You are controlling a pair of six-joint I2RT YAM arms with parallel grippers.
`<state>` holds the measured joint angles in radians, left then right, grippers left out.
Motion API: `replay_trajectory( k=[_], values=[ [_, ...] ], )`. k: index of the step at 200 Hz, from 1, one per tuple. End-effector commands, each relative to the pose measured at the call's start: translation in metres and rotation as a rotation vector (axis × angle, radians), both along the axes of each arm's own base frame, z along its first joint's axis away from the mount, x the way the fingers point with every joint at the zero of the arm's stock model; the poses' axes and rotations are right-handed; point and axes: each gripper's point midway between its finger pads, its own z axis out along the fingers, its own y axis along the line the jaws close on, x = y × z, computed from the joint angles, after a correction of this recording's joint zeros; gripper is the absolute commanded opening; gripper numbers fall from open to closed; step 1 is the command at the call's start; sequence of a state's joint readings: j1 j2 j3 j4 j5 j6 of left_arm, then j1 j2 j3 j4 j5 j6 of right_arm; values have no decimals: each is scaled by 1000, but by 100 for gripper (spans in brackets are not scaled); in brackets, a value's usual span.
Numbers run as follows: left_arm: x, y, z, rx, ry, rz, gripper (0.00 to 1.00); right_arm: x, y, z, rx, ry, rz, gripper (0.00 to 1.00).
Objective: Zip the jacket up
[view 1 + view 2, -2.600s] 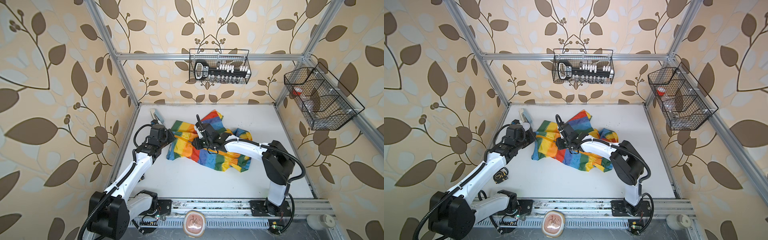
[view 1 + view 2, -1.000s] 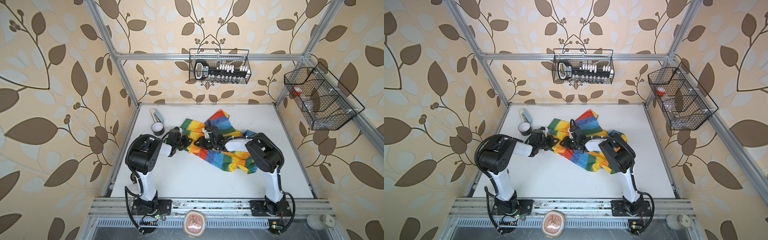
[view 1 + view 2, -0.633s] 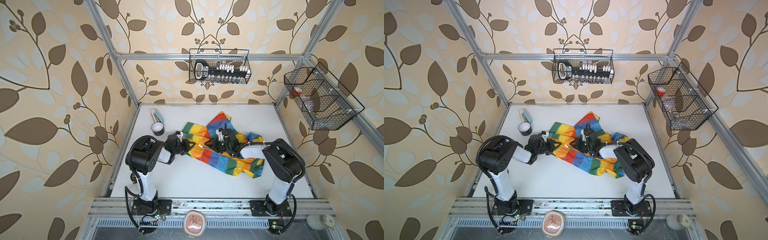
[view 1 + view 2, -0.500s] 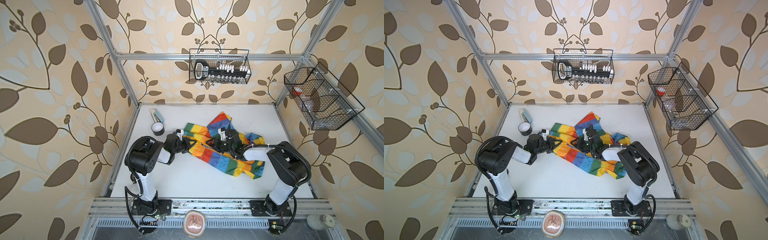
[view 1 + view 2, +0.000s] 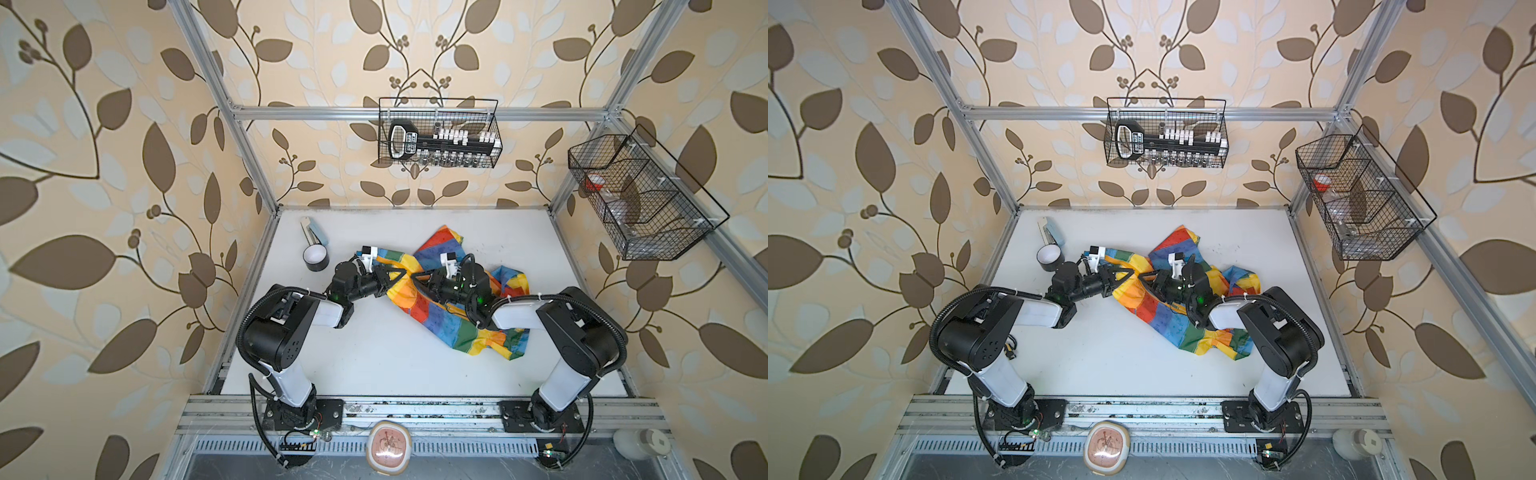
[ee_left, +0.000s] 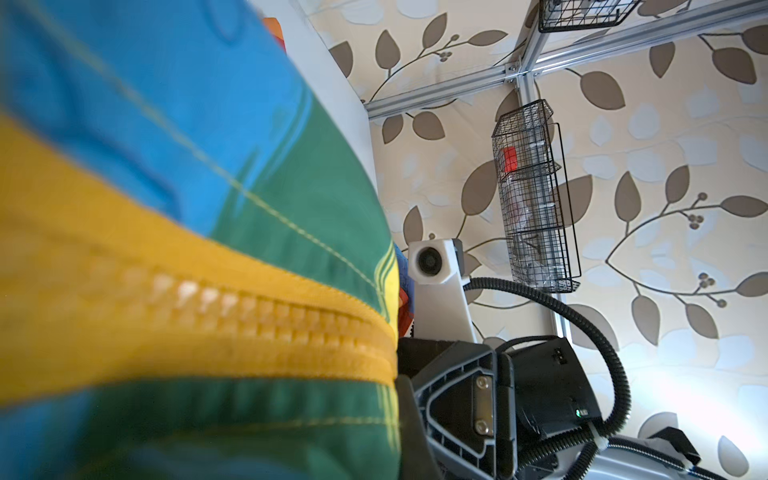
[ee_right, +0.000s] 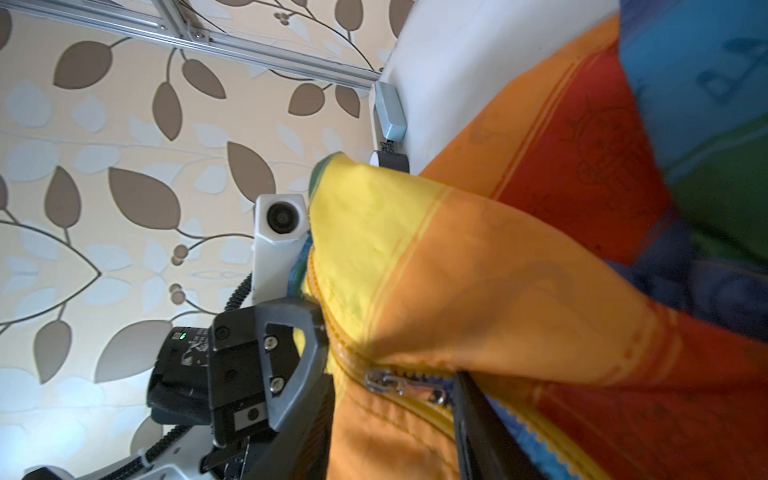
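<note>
The rainbow jacket (image 5: 449, 324) lies crumpled at mid-table in both top views (image 5: 1167, 316). My left gripper (image 5: 401, 273) is shut on its hem end beside the orange zipper, whose joined teeth (image 6: 249, 307) fill the left wrist view. My right gripper (image 5: 417, 281) faces it tip to tip (image 5: 1148, 280). The right wrist view has its jaws standing apart, with one dark finger (image 7: 478, 428) beside the metal zipper slider (image 7: 386, 382), which lies in the gap, its pull tab reaching almost to that finger. The hood and lining are hidden.
A black-and-white roll (image 5: 316, 259) and a small grey-blue thing (image 5: 313, 232) sit at the table's back left. Wire baskets hang on the back wall (image 5: 438, 133) and on the right wall (image 5: 640, 195). The arm bases stand on the front rail (image 5: 415, 409).
The right arm's elbow has swung out to the right and the jacket has slid right with it. The right jaws have drawn apart. The left gripper keeps its hold on the hem.
</note>
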<state>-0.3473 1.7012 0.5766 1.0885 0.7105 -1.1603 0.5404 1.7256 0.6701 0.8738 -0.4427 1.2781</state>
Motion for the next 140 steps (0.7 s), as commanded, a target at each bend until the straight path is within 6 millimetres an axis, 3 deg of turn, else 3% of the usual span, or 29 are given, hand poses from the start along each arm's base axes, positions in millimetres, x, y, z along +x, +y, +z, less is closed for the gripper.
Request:
replay_trajectory(
  k=[1, 83, 140],
  values=[
    [-6, -8, 50, -74, -132, -52, 0, -1, -1, 22, 101, -27, -13, 47],
    [-6, -12, 91, -190, -188, -53, 0, -10, 13, 33, 222, -35, 9, 47],
    [-9, -13, 91, -172, -188, -56, 0, -11, -1, 49, 297, -73, -28, 41]
  ],
)
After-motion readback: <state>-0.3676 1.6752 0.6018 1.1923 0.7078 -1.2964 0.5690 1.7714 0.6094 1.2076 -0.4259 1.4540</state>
